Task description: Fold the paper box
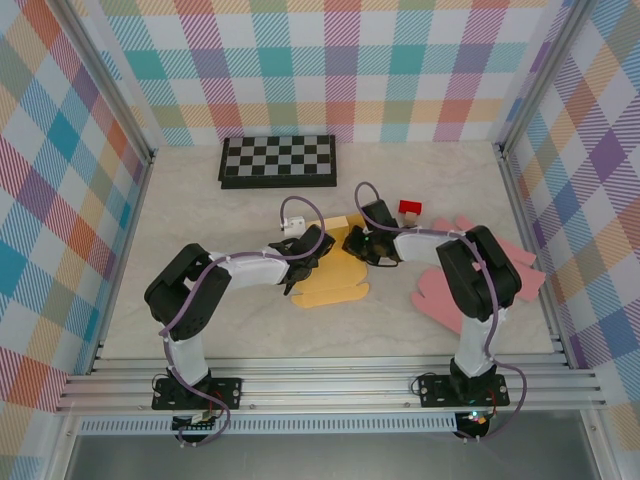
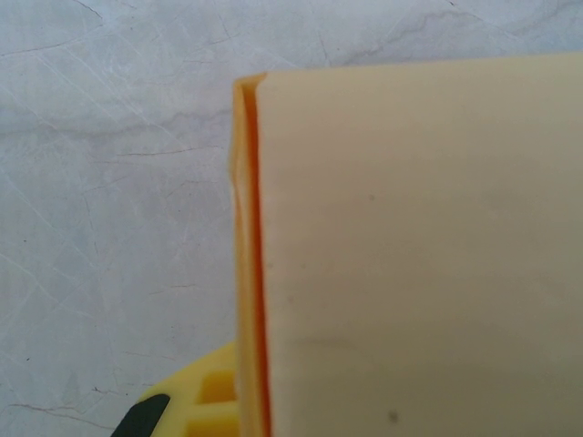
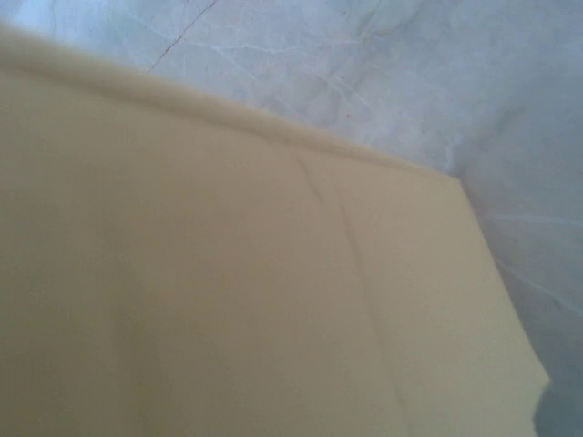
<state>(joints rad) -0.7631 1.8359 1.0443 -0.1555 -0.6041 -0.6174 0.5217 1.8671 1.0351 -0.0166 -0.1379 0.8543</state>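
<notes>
A flat yellow paper box [image 1: 335,280] lies in the middle of the pale worktop [image 1: 200,210], and both arms reach in to meet over it. The left arm [image 1: 250,268] comes at its left edge, the right arm [image 1: 430,240] at its upper right corner.

The left jaws are closed tight on the box. From the left wrist, a cream panel of the box [image 2: 410,255] stands very near the lens, an orange crease running down its left edge and a yellow finger [image 2: 173,414] peeping out beneath it. From the right wrist, the box [image 3: 228,273] shows as a tilted cream sheet against the worktop. I cannot tell how the right jaws stand.

A chessboard [image 1: 278,160] sits at the far side, a small red block [image 1: 409,208] is just beyond the right arm, and some pink sheets [image 1: 520,275] lie under that arm's elbow.
</notes>
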